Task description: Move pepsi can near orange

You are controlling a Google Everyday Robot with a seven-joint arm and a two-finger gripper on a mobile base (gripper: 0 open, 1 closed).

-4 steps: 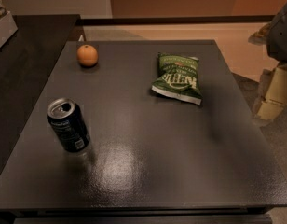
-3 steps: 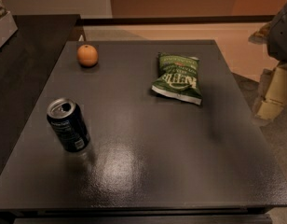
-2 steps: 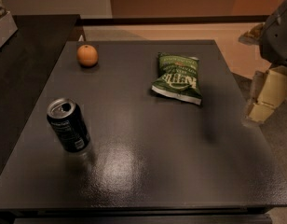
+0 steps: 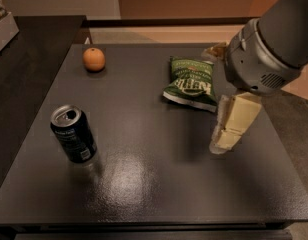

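The gripper [image 4: 225,140] has swung in from the right and now hangs over the table [image 4: 144,184], just beside the bag [image 4: 190,83]; open or closed, I cannot tell. The can [image 4: 73,134] stands untouched at front left, well apart from the orange [image 4: 94,59]. The reach has probably only begun.

So the desk [image 4: 154,184] is dark and fine-grained with a bit of sheen. The pepsi can [image 4: 73,134] is glossy metal, the crisp bag [image 4: 190,83] shiny and crinkly, the orange [image 4: 94,59] matt. The hand [image 4: 229,129], over the desk's right side, looks like smooth cream plastic.

Rounded grey arm [image 4: 274,44], seemingly cream gripper [image 4: 223,141] at right.
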